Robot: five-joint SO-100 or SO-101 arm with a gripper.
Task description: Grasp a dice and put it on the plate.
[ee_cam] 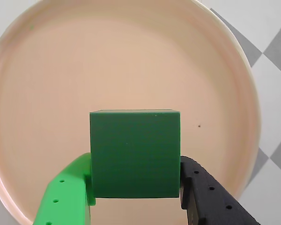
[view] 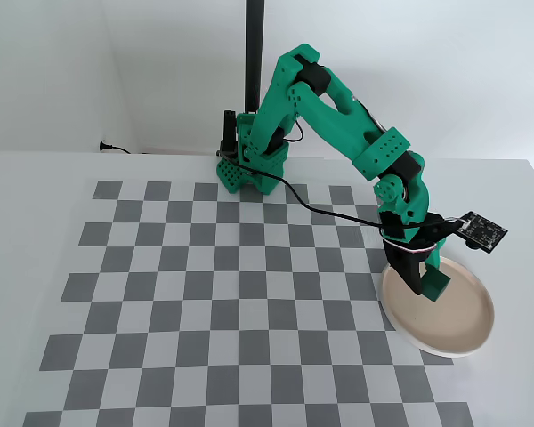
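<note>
In the wrist view the dark green dice (ee_cam: pixel 134 152) is clamped between the bright green finger (ee_cam: pixel 70 187) on the left and the black finger (ee_cam: pixel 201 190) on the right. My gripper (ee_cam: pixel 136 180) is shut on it. The beige-pink plate (ee_cam: pixel 107 61) fills the view behind the cube. In the fixed view the gripper (view: pixel 424 283) points down over the left part of the plate (view: pixel 458 327), and the dice (view: pixel 436 285) is low over the plate's surface. I cannot tell whether the cube touches the plate.
A grey and white checkered mat (view: pixel 231 285) covers the table to the left of the plate. The arm's base (view: pixel 249 169) and a black pole (view: pixel 254 53) stand at the far edge. A small circuit board (view: pixel 481 231) juts out beside the wrist.
</note>
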